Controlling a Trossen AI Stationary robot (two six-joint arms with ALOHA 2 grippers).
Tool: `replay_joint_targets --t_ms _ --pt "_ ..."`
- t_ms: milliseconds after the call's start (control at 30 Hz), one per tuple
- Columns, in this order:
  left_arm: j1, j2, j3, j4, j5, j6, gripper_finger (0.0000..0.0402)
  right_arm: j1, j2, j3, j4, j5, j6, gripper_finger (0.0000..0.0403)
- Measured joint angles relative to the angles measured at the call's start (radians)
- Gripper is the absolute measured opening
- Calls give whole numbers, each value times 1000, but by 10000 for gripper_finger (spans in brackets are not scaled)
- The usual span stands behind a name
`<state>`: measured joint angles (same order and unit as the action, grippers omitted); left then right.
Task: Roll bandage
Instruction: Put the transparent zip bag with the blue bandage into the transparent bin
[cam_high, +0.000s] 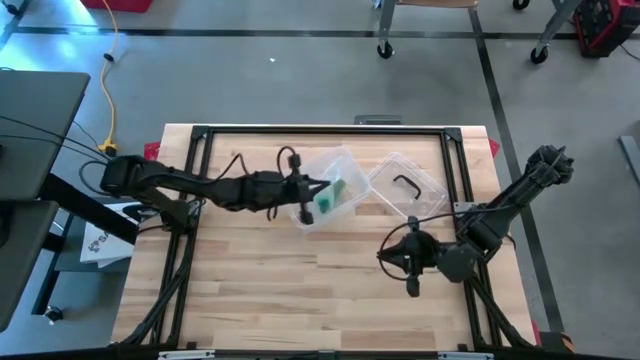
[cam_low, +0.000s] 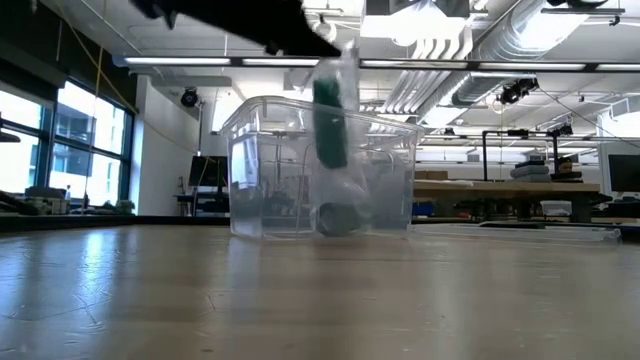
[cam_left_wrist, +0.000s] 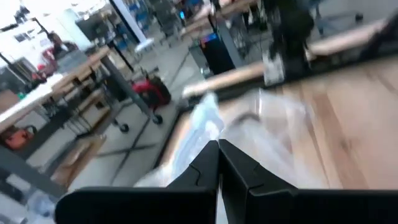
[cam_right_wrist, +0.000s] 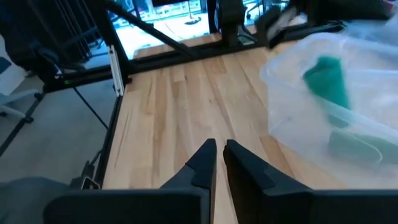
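A clear plastic box (cam_high: 345, 165) stands at the table's middle, toward the far side. My left gripper (cam_high: 312, 198) reaches over its near left rim and is shut on a clear plastic bag (cam_low: 345, 90). A green bandage roll (cam_low: 330, 125) sits in the bag, which hangs down into the box. A darker roll (cam_low: 340, 218) lies low in the box; whether it is in the bag I cannot tell. My right gripper (cam_right_wrist: 217, 152) hovers shut above the bare table, nearer and right of the box, and holds nothing. My left gripper has the clear bag's top edge (cam_left_wrist: 208, 134) pinched between its shut fingers. The fingers come nearly level from the table's left. The bag hangs below them with the green roll (cam_right_wrist: 326, 81) inside, its lower part (cam_low: 350, 190) down within the box walls.
The box's clear lid (cam_high: 420, 195) lies flat on the table right of the box, with a black hooked piece (cam_high: 405, 185) on it. A black frame (cam_high: 320, 132) borders the tabletop. Bare wood lies toward the near edge.
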<state>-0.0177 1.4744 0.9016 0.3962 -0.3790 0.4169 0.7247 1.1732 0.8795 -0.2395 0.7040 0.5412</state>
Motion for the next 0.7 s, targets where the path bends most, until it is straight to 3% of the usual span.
replay_joint_targets --t_ms 167,500,700 --pt "1 -9 -107 22 52 50 30 -13 0 0 32 1 -26 28" --pt "5 -79 -114 91 81 -9 190 -57 0 0 34 -2 -52 28" --pt "5 -82 -111 14 139 -99 209 -61 0 0 34 -4 -52 28"
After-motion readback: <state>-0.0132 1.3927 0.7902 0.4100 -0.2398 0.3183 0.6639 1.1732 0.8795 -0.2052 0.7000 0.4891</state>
